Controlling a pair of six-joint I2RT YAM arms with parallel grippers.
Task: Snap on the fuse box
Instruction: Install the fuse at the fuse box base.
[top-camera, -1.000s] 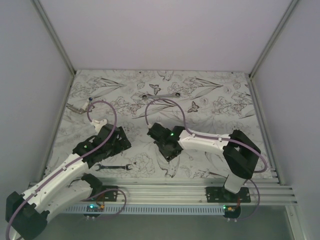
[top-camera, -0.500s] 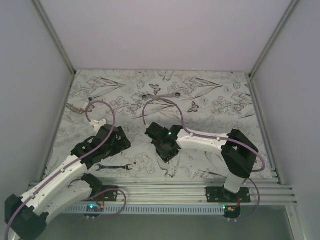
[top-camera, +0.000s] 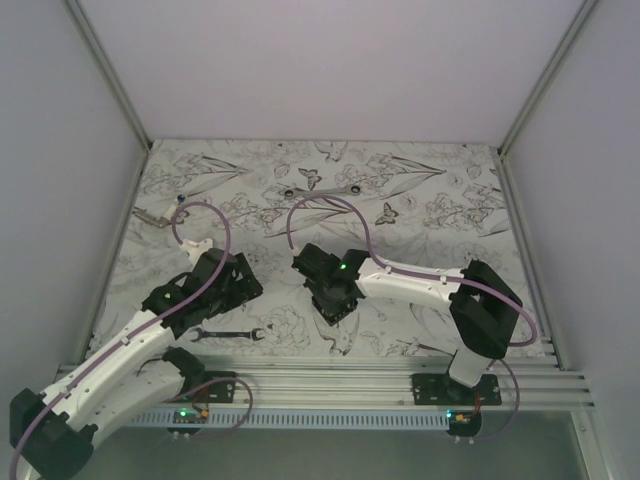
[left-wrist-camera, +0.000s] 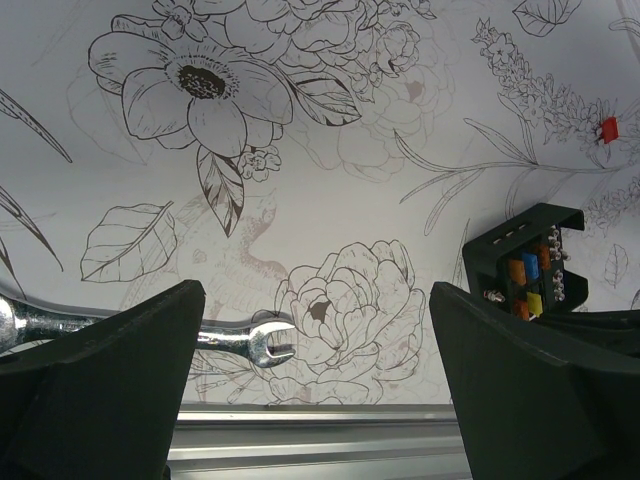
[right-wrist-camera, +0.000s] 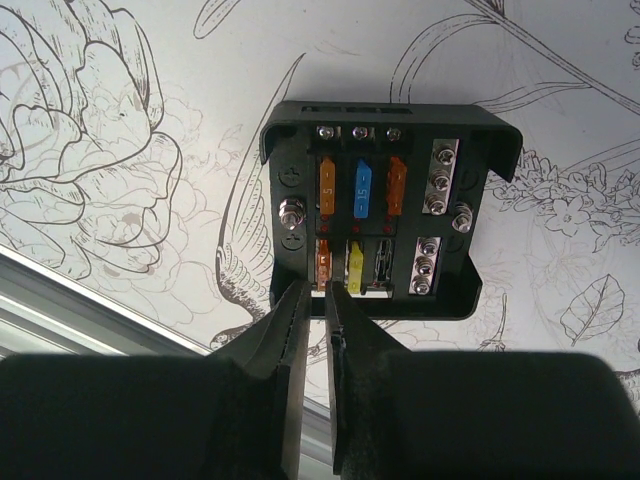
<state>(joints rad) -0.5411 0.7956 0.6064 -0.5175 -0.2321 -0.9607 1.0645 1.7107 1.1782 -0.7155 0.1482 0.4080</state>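
Note:
The fuse box (right-wrist-camera: 380, 220) is a black open square box lying flat on the flower-print paper, with orange, blue and yellow fuses in two rows. My right gripper (right-wrist-camera: 322, 287) hovers at its near edge, tips just short of the lower-row orange fuse (right-wrist-camera: 322, 264). Its jaws stand a narrow slit apart with nothing between them. From above, the right gripper (top-camera: 335, 303) covers the box. The left gripper (left-wrist-camera: 315, 290) is wide open and empty above the paper, with the fuse box (left-wrist-camera: 525, 275) beside its right finger.
A silver wrench (left-wrist-camera: 250, 340) lies under the left gripper, near the aluminium rail (top-camera: 330, 380) at the table's front edge. A second wrench (top-camera: 320, 190) lies at the back, a small metal tool (top-camera: 150, 215) at far left. A tiny red piece (left-wrist-camera: 608, 128) sits beyond the box.
The right gripper's jaws have parted from shut to a narrow slit, and its wrist shifted slightly over the fuse box. The left arm has not moved.

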